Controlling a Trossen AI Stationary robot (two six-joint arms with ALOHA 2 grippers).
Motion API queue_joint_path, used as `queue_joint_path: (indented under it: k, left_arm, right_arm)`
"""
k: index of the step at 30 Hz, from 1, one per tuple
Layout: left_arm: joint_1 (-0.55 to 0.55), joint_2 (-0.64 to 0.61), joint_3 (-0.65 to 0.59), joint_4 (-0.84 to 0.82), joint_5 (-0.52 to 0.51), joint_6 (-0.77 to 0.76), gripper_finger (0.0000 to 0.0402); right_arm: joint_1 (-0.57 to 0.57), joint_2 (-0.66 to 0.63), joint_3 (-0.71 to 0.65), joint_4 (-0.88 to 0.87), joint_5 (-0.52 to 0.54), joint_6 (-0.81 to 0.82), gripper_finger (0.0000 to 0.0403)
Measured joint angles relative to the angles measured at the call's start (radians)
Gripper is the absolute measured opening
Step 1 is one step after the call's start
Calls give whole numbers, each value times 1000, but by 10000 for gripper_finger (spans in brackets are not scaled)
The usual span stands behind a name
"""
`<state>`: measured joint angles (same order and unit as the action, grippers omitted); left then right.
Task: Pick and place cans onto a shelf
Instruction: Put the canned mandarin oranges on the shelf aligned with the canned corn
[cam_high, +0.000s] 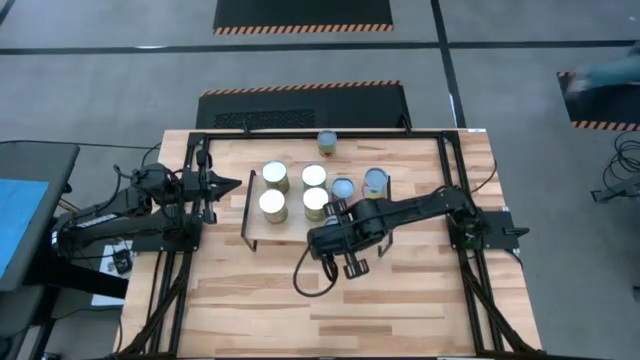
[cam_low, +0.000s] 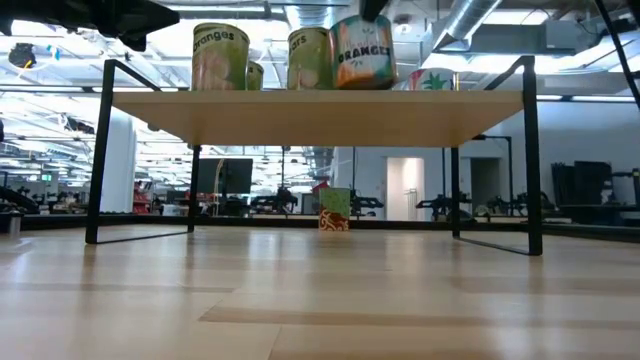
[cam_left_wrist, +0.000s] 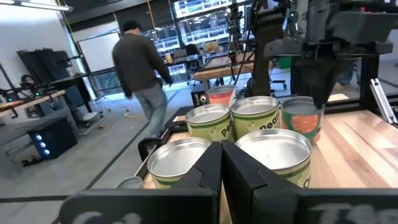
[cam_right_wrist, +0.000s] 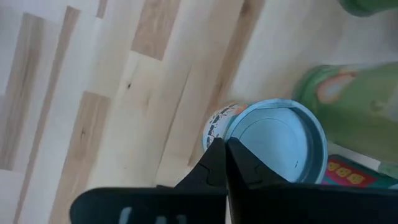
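The right tool (cam_high: 336, 208), fingers pressed together and holding nothing, is hovering over a can (cam_right_wrist: 277, 146); rigid, probably slippery, it is best gripped across its sides.

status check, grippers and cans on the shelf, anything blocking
Left gripper shut, parked at the shelf's left end. Right gripper shut, empty, over a blue-topped can on the shelf. Seven cans shelved; one can on the table behind. Nothing blocking.
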<state>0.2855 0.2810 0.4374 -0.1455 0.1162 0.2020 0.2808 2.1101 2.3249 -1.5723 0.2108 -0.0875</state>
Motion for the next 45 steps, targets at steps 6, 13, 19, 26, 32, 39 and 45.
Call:
queue_joint_path:
  k: [6, 13, 19, 26, 32, 39, 45]
  left_arm:
    - [0, 0, 0, -1, 3, -5, 0]
    - [0, -1, 0, -3, 3, -5, 0]
    - [0, -1, 0, -3, 3, -5, 0]
    - [0, 0, 0, -2, 3, -5, 0]
    - [0, 0, 0, -2, 3, -5, 0]
    - [0, 0, 0, -2, 2, -5, 0]
    - [0, 0, 0, -3, 2, -5, 0]
  right_arm:
    - [5, -26, -3, -1, 6, 16, 4]
    - [7, -158, -146, 61, 29, 56, 3]
    - [0, -287, -390, 251, 41, 44, 3]
    - [-41, -329, -486, 343, 26, 26, 4]
    - [-75, -323, -486, 363, -12, 0, 4]
    - [-74, -323, -486, 364, -25, 0, 17]
    - [-87, -320, -520, 367, -30, 0, 20]
